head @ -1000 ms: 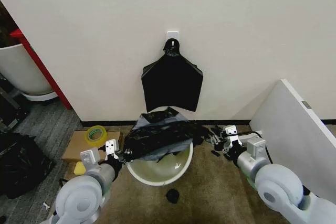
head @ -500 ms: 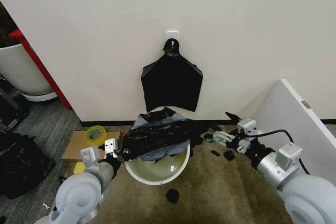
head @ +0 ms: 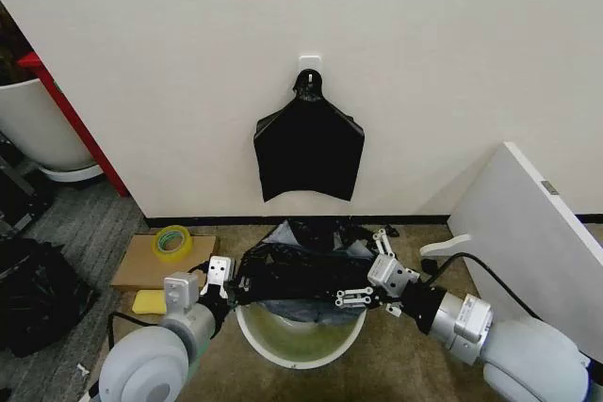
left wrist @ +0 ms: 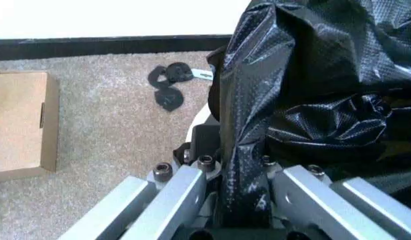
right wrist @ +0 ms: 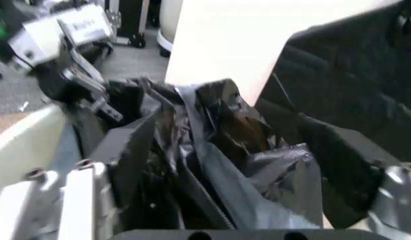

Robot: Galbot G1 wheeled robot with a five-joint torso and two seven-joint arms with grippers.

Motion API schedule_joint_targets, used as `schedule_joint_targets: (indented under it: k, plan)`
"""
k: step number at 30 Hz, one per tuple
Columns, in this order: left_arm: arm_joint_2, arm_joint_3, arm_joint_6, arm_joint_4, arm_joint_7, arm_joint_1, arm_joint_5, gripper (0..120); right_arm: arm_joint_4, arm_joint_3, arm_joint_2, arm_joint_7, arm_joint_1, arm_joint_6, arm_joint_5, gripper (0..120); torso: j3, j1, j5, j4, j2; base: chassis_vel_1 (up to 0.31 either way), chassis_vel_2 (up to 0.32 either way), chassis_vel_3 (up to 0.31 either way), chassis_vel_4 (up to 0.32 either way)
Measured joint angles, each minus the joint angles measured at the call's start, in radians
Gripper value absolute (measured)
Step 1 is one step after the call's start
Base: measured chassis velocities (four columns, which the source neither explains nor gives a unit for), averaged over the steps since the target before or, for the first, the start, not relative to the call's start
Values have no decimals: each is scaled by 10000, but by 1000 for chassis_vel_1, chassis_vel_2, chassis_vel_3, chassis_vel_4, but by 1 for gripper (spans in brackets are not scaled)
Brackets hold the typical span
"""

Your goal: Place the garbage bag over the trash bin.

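Mid-step: bag held over the bin, mouth not yet spread around the rim.

My left gripper sits at the bin's left rim, fingers clamped on a bunched fold of the bag; the left wrist view shows the plastic pinched between them. My right gripper is at the bin's right side, pushed into the bag; fingers look spread with film gathered between them, but I can't tell if they actually have hold of it.

Bag lies crumpled across the far half of the bin opening, stretched between the two grippers. Near half of the bin is uncovered, inside visible. No edge is hooked over the rim yet.

My read of the next move: get a firm right-side hold, pull the hem apart, then bring it down outside the rim on both sides. Thin film, likely to slip or tear if overstretched.

Beyond: cardboard with tape roll on the floor left, flat black bag hanging on the wall.
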Motion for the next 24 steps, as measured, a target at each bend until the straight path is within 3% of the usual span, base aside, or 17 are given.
schedule_joint_targets:
  k: [3,7,9,14,16,20,24]
  plan:
    - [12,22,6,-40,41,13,34,0,-108,2,-67,-71,1,21,-63,68,0,0,0,0,0,0,0,0,0]
    - [70,44,21,-119,87,46,47,0,-333,5,-228,-315,-3,79,-342,47,0,0,0,0,0,0,0,0,0]
    - [72,44,22,-125,88,44,46,0,-383,2,-241,-325,1,93,-413,46,0,0,0,0,0,0,0,0,0]
    - [83,38,65,-128,44,41,-52,0,-536,-1,-369,-387,14,202,-585,23,0,0,0,0,0,0,0,0,0]
    - [83,36,68,-128,42,46,-59,0,-536,2,-395,-396,14,219,-586,22,0,0,0,0,0,0,0,0,0]
    - [77,35,75,-144,46,39,-79,0,-536,2,-451,-388,9,366,-523,3,0,0,0,0,0,0,0,0,0]
    - [97,35,76,-146,60,35,-79,0,-547,6,-456,-375,-6,425,-513,0,0,0,0,0,0,0,0,0,0]
